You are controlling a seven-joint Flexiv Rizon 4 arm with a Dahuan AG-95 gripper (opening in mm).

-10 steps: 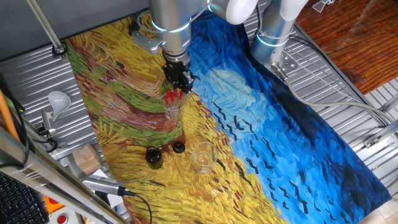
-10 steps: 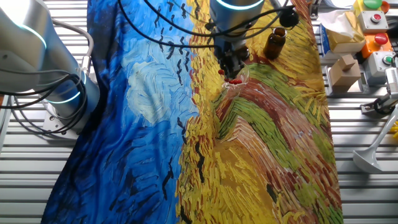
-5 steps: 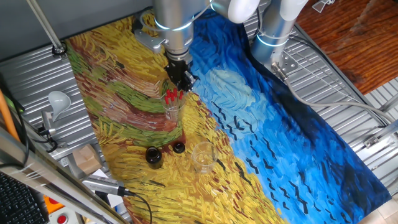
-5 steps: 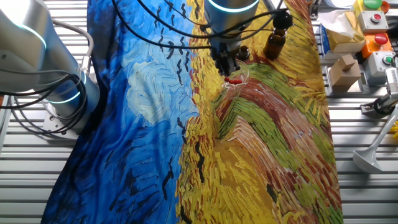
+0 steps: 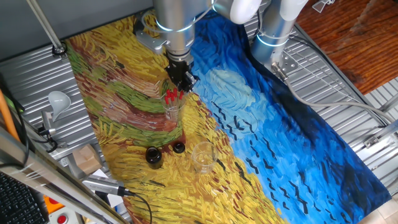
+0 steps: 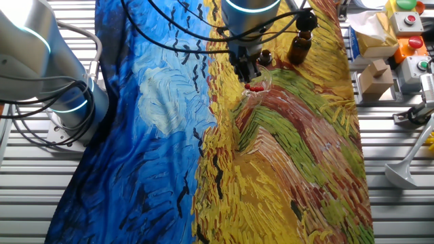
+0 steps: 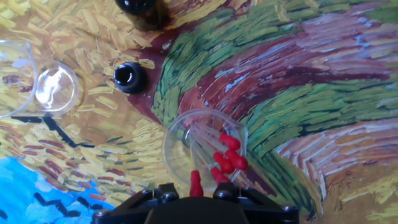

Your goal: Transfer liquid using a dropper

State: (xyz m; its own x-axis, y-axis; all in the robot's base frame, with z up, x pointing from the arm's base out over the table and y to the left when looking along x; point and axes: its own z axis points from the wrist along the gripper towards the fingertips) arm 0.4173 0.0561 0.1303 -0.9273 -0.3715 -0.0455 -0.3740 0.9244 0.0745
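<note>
Several red-bulbed slender droppers (image 7: 227,158) stood bulb-up in a clear glass beaker (image 7: 177,140) on the painted worktop (image 5: 112,93), presumably so a bulb could be pinched from above. Black two-finger claw (image 5: 181,79) hovered just above them; finger spacing could not be determined.

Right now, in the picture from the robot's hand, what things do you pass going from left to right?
Empty clear glass cup → small open dark bottle → clear glass beaker holding red-bulbed droppers.
</note>
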